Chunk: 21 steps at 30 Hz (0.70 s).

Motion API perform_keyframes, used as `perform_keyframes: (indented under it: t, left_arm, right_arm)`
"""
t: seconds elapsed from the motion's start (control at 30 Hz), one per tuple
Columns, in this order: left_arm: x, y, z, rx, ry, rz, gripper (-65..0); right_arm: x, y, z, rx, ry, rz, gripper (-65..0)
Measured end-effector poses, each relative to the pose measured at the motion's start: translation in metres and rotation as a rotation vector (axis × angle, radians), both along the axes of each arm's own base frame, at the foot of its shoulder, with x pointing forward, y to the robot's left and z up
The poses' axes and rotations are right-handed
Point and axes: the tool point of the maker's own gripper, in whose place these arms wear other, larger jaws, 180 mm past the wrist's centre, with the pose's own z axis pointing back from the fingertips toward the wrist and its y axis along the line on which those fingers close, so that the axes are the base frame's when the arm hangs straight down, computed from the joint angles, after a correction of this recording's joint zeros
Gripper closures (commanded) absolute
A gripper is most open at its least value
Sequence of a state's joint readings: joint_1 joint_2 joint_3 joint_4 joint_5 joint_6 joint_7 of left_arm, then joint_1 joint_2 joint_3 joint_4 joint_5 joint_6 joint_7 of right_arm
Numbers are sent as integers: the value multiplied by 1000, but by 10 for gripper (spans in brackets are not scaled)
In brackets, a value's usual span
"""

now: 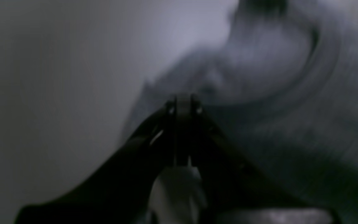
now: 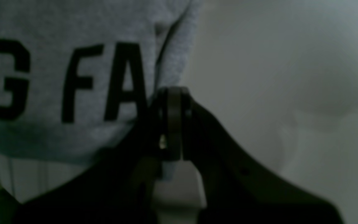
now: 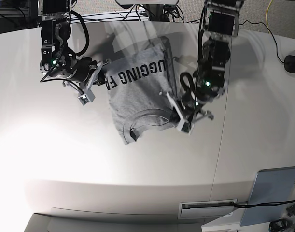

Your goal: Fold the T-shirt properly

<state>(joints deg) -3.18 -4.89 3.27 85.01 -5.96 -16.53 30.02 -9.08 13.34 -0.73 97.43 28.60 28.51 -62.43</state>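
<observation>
My left gripper [image 3: 178,112] and right gripper [image 3: 100,71] each pinch the grey, black-lettered T-shirt [image 3: 137,92], folded on the white table [image 3: 65,159], a blue-grey panel [image 3: 275,195] at five o'clock.

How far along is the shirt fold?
Nearly done. Done: both grippers have hold of the T-shirt, lettering side up. In hand: the right gripper is shut on the edge beside the lettering, the left gripper on fabric near the collar. Left: letting go of the shirt, which is already folded into a compact bundle.
</observation>
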Motion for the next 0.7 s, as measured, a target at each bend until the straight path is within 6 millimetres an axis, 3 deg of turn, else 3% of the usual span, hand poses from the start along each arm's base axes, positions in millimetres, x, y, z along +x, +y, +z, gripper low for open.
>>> perform_keyframes:
  t: [0.17, 0.3, 0.47, 0.7]
  left_arm:
    - [-1, -1, 6, -4, 7, -4, 0]
    - [-9, -4, 21, -10, 3, -13, 0]
    - [-40, -3, 41, -1, -21, -13, 0]
    - [-93, 22, 55, 63, 23, 121, 0]
  right_arm:
    - [-4, -1, 6, -21, -3, 12, -2]
    - [-2, -11, 22, -32, -54, -19, -2]
    - [-9, -61, 52, -100, -130, -166, 0]
    - [-70, -148, 75, -280, -95, -376, 0]
